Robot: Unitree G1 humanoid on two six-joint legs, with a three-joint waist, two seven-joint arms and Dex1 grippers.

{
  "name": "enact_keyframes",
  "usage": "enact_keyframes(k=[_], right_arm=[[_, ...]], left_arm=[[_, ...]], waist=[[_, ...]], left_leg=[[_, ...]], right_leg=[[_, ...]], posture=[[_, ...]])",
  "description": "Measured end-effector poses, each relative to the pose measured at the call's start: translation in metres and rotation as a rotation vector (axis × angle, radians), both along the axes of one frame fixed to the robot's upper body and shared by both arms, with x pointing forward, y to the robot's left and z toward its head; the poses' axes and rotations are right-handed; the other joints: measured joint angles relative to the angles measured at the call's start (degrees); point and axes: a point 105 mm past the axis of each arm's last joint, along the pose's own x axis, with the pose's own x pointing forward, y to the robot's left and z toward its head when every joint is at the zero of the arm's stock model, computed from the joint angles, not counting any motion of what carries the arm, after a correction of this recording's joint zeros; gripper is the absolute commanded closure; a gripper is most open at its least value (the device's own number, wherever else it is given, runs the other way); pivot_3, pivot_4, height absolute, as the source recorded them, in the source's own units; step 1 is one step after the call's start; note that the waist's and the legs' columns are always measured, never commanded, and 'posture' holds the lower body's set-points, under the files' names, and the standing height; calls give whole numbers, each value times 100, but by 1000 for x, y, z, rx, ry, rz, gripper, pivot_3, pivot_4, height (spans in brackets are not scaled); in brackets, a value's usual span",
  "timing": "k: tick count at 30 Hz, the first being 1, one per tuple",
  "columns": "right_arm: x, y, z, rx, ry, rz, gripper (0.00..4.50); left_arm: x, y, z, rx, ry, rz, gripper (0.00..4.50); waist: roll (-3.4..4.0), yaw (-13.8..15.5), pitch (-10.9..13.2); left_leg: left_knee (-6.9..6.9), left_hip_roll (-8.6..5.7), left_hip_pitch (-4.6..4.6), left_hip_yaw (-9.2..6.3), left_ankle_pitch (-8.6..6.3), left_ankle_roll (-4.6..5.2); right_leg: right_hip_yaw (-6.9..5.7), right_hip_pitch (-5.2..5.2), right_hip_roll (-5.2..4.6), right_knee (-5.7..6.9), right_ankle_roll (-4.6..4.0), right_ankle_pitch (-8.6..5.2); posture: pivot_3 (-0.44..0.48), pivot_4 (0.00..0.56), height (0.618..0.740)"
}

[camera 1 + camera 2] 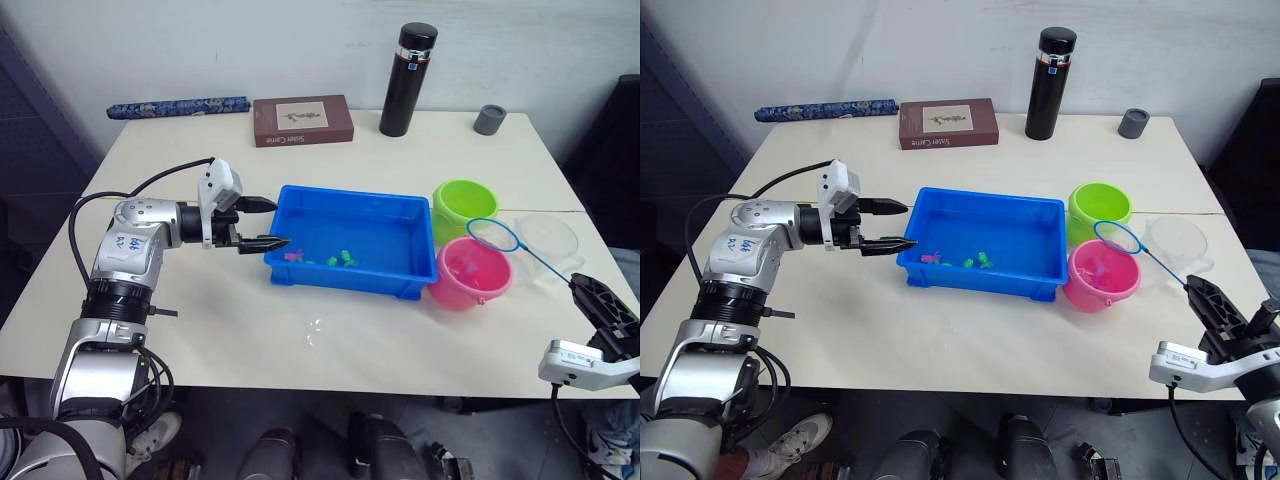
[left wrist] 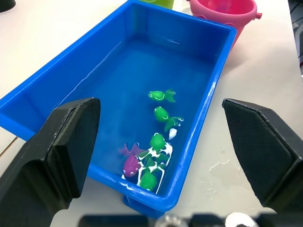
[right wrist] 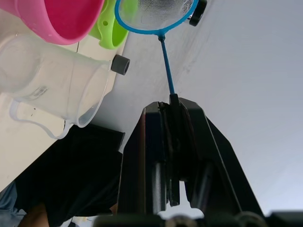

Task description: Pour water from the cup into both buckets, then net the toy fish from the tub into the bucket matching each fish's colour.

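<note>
The blue tub [image 1: 340, 272] sits mid-table holding water and several toy fish, green ones [image 2: 161, 96] and a magenta one [image 2: 130, 163], bunched near its front left corner. My left gripper [image 1: 265, 223] is open, its fingers level with the tub's left end wall. To the right of the tub stand the lime green bucket [image 1: 465, 203] and, nearer me, the pink bucket [image 1: 470, 278]. My right gripper [image 1: 580, 287] is shut on the net's thin handle. The net's hoop [image 1: 493, 235] hangs just above the gap between the two buckets. The clear cup [image 1: 548, 240] stands upright to the right of the buckets.
A tall black thermos [image 1: 407, 80], a small grey cup [image 1: 490, 119], a brown book [image 1: 302, 120] and a blue patterned roll [image 1: 178, 107] line the far edge. Water drops [image 1: 315, 325] lie on the table in front of the tub.
</note>
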Motion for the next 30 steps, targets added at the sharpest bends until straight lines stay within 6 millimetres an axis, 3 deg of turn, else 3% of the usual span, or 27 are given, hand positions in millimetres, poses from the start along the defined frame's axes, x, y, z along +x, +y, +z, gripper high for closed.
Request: enact_keyframes(k=[7,13,22,25,30], right_arm=[[5,3,9,8,-33,21,4500],[39,32,39,290,-17,155,4500],[89,83,51,840,320,279,4500],[103,108,43,969,540,291,4500],[118,135,15,1086,850,207,4500]], left_arm=[[0,0,0,0,0,0,53],[1,6,0,3,-2,28,53],[-11,71,-11,35,46,292,53],[-20,88,-13,44,52,368,53],[-31,89,-17,40,65,399,53]], waist=[[0,-2,0],[-2,-69,1],[-2,-128,1],[-2,-121,1],[-2,-46,1]], left_leg=[[0,0,2,2,0,1],[3,10,9,8,1,2],[5,16,2,-11,-1,-1],[9,12,1,-13,-1,-1],[8,10,-8,-21,-1,-1]], right_leg=[[2,0,0,2,0,0],[5,2,10,10,-3,-2],[-5,-2,3,8,-8,-4],[-8,-1,-6,5,-9,-4],[-16,-8,-12,3,-11,-6]], posture=[[0,150,739],[0,150,739],[0,150,739],[0,150,739],[0,150,739]])
